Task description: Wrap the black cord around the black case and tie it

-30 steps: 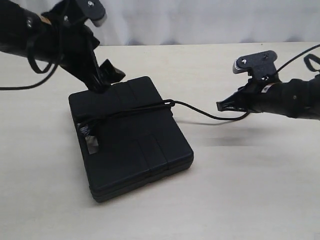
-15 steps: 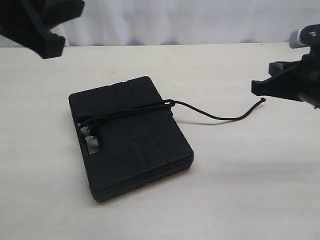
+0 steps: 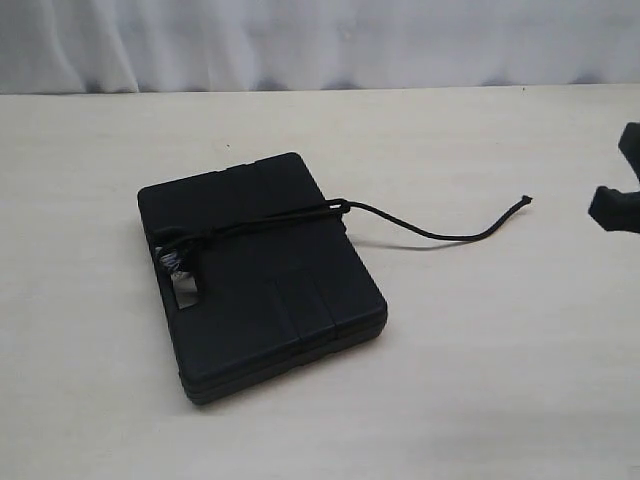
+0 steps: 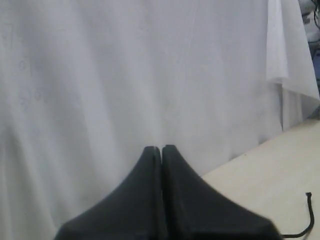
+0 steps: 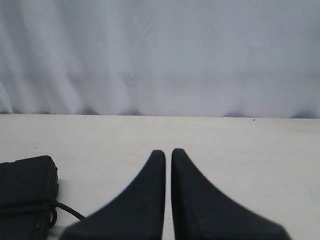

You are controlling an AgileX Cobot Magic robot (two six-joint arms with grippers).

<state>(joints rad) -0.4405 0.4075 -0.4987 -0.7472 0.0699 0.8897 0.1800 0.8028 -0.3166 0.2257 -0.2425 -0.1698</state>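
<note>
Exterior view. You see the black case (image 3: 262, 275) lying flat on the pale table (image 3: 470, 380), left of the middle, with one corner turned toward the white curtain (image 3: 320, 40) at the back. The black cord (image 3: 270, 221) crosses the case's upper face in a taut, slanting line. It runs from the handle slot (image 3: 186, 291) on the case's left side, where a greyish tuft (image 3: 174, 263) shows, to a small loop or knot (image 3: 340, 207) at the case's right edge. From that edge the cord's free tail (image 3: 440, 236) lies loose on the table, curves toward the right and ends at a tip (image 3: 527, 200) well apart from the case. You cannot tell from here whether the cord also passes under the case. A dark piece of the right arm (image 3: 614, 205) shows at the right border, clear of the cord's tip. The left arm is out of this view.

Left wrist view. Note the left gripper (image 4: 161, 150): its two black fingers (image 4: 145, 200) press together with nothing between them, raised before the curtain. At the corner of this picture you see a strip of table with the cord's end lying on it.

Right wrist view. Note the right gripper (image 5: 168, 154): its fingers (image 5: 197, 200) stand closed, with only a hairline seam between them and nothing gripped. It hangs above the bare table. Beside one finger you see a corner of the case with the cord leaving its edge.
</note>
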